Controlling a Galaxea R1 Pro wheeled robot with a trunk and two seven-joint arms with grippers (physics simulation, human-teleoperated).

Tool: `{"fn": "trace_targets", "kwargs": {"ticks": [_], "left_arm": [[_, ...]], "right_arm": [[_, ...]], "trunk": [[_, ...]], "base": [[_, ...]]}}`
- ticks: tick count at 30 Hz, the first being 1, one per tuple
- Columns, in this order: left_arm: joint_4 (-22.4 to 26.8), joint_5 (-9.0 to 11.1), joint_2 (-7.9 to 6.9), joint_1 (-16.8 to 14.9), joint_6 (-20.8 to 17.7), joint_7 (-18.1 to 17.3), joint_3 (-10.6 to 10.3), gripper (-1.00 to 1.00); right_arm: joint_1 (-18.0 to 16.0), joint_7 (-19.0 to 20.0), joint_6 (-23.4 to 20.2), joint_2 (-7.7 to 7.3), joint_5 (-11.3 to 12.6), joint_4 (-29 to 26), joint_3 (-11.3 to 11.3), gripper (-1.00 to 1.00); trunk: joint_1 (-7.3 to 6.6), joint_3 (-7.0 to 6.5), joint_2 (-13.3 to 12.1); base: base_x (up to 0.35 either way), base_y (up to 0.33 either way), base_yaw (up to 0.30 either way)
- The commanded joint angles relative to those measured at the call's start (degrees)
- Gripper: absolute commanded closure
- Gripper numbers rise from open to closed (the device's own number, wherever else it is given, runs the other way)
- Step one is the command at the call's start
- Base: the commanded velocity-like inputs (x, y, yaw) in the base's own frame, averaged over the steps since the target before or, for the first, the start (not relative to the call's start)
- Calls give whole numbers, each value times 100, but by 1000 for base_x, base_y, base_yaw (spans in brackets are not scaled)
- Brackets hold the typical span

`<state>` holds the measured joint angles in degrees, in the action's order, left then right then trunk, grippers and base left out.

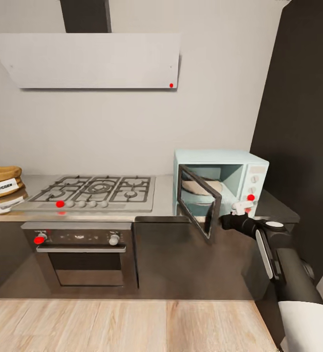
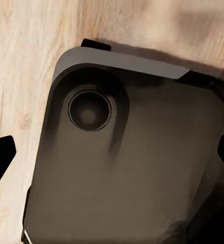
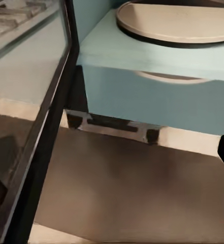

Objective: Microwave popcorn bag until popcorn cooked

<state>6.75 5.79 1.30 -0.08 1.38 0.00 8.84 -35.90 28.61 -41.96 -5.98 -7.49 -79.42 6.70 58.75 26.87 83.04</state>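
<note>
A: Where is everything on the countertop (image 1: 163,208)?
B: The mint microwave (image 1: 244,171) stands at its right end, glass door (image 1: 199,208) swung open. The popcorn bag (image 1: 2,182) sits far left, beyond the gas hob (image 1: 95,190).
A: And the right gripper (image 1: 240,209)?
B: Near the door's edge; I cannot tell its opening.

The right arm (image 1: 283,264) is glossy black with a white side stripe, white upper sleeve and black claw (image 1: 241,207).

Microwave (image 1: 220,183) door (image 1: 199,205) swung open leftward, cavity mouth clear from the front; turntable (image 3: 175,23) bare. Dark wall (image 1: 298,112) tight on right. Hob (image 1: 95,190) between bag (image 1: 2,182) and microwave
</note>
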Motion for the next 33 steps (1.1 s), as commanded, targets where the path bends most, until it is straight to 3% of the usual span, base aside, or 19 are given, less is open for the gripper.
{"fn": "trace_targets", "kwargs": {"ticks": [1,11,21,24,27,31,33], "left_arm": [[1,58,2,-1,11,0,3,-100],[1,54,2,-1,11,0,3,-100],[-7,53,2,-1,11,0,3,-100],[-8,53,2,-1,11,0,3,-100],[-8,53,2,-1,11,0,3,-100],[-8,53,2,-1,11,0,3,-100],[-8,53,2,-1,11,0,3,-100]], "right_arm": [[-5,53,-20,5,-42,-5,2,-100],[-5,30,-15,9,-42,21,4,-100],[-5,-30,19,19,-42,30,20,-100],[-5,-249,42,2,-35,52,48,-100],[-5,-450,55,-33,-218,61,195,-100],[-5,-510,151,-281,-448,85,714,-100],[-5,-518,179,-336,-461,108,818,-100]], "trunk": [[-2,6,4],[-2,6,4],[-2,6,4],[-2,6,4],[-2,6,4],[-2,6,4],[-2,6,4]], "base": [[-226,218,0],[-200,254,0],[-13,316,0],[0,137,0],[0,17,0],[0,2,0],[0,0,0]]}}
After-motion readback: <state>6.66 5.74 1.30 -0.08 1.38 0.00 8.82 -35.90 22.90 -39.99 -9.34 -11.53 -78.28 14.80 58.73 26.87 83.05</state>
